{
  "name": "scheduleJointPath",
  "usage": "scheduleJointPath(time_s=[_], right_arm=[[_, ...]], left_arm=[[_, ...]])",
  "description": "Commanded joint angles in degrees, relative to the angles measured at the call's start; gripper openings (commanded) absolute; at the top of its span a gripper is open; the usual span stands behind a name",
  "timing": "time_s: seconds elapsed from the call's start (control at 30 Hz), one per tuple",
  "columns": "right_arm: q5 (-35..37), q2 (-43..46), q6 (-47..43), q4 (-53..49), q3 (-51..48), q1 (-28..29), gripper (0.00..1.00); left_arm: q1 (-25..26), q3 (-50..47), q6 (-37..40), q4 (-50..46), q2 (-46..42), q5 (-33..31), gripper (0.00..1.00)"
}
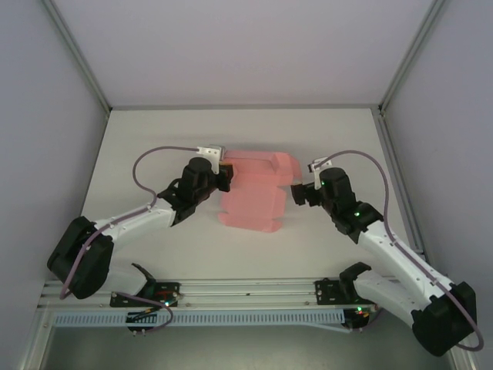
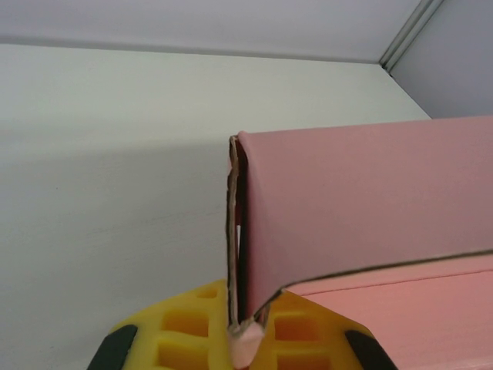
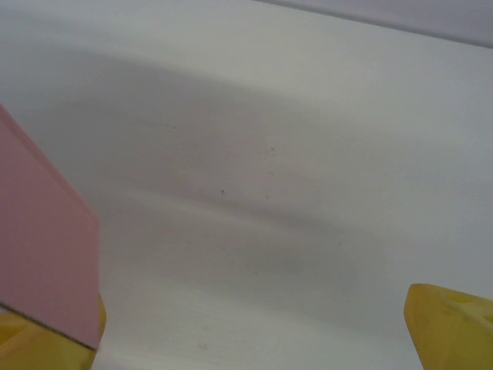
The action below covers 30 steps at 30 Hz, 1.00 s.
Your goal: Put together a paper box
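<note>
Paper box lies mid-table, btwn the two arms. It's mostly a flat pink sheet w/ its far edge partly folded up.

Left gripper sits at the sheet's far-left corner, clenched hard on a raised flap. Its wrist view shows the yellow fingers pinching a doubled-over board edge, flap standing approx upright. Prob reason: the pinch holds the fold in its crease & pins the sheet so it can't slide while the other side gets worked.

Right gripper is at the sheet's right edge, fingers spread wide, grasping nothing. In its wrist view the pink board overlaps the finger at the left of the pic; touching or just in front, can't tell. It looks posed w/ the board edge inside the gap, ready to close on the right side wall or tab, but that's my guess only.

Count: 1 paper box (single sheet, not yet a closed box), 2 arms, 2 grippers, 2 fingers each.

Judgement: early-to-mid stage, most walls not up yet.
</note>
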<state>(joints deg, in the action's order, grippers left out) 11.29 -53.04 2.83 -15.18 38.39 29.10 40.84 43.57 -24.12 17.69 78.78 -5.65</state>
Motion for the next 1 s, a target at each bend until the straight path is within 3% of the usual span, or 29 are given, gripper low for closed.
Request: scheduleJointPath(time_s=[0.0, 0.17, 0.33, 0.57, 0.97], right_arm=[[-3.27, -1.68, -1.96, 9.39, 0.83, -0.26, 1.0], [-7.92, -5.36, -3.81, 13.25, 2.43, -0.3, 1.0], [-18.54, -11.72, -2.81, 17.08, 3.14, 0.03, 1.0], [-16.85, -13.9, -1.07, 23.81, 1.13, 0.61, 1.0], [-8.45, 0.89, 0.82, 12.39, -0.14, 0.11, 1.0]], left_arm=[[-0.29, 0.45, -1.2, -0.36, -1.37, -0.16, 0.0], [-0.25, 0.11, -1.77, -0.19, -1.1, 0.32, 0.0], [-0.25, 0.07, -2.48, 1.07, -0.55, 1.86, 0.0], [-0.25, 0.27, -3.43, 1.81, 0.14, 3.23, 0.0], [-2.51, 0.43, -2.67, -1.22, 1.31, 0.29, 0.0]])
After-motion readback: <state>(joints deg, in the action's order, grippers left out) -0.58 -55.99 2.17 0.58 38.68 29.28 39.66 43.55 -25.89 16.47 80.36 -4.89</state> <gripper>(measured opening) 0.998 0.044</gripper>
